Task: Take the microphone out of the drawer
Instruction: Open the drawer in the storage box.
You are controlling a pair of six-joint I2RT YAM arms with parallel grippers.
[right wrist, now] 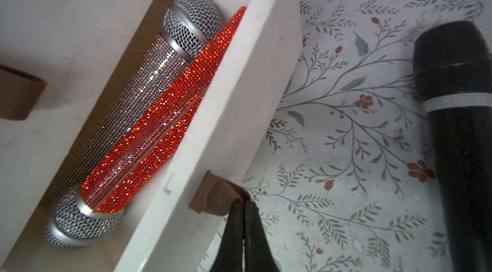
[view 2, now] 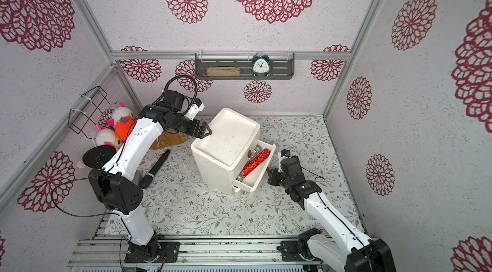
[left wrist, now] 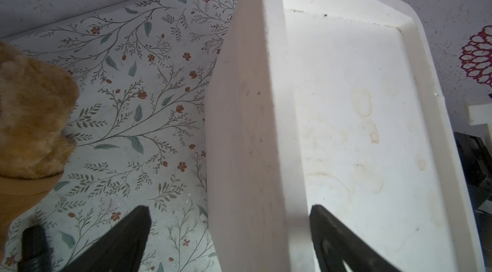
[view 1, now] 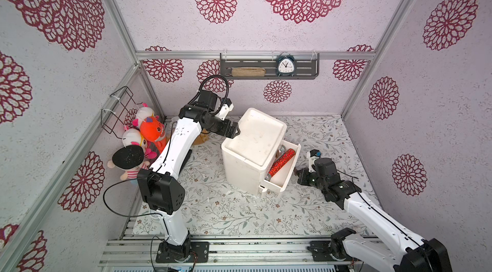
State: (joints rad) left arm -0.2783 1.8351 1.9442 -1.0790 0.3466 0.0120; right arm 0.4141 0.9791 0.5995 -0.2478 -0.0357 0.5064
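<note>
Microphone (right wrist: 149, 137), red, inside drawer (right wrist: 226, 103), just beside right gripper (right wrist: 243, 205) clamped on brown pull tab (right wrist: 213, 196); left gripper (left wrist: 230, 207) apart.

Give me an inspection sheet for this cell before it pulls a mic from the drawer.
Surface: floral mat covers the floor.
Job's things: white cabinet; drawer open; red glitter microphone and silver glitter microphone lie side by side inside.
Clutter: black microphone on the mat by the left arm; second black microphone near the drawer front; plush toys in the corner.
Grippers: left tool open, straddling the cabinet's top rim; right tool shut, tips at the brown pull tab, grip unclear.
Cables: black cable loops off the left arm.
Surroundings: wall shelf with alarm clock; wire basket.
</note>
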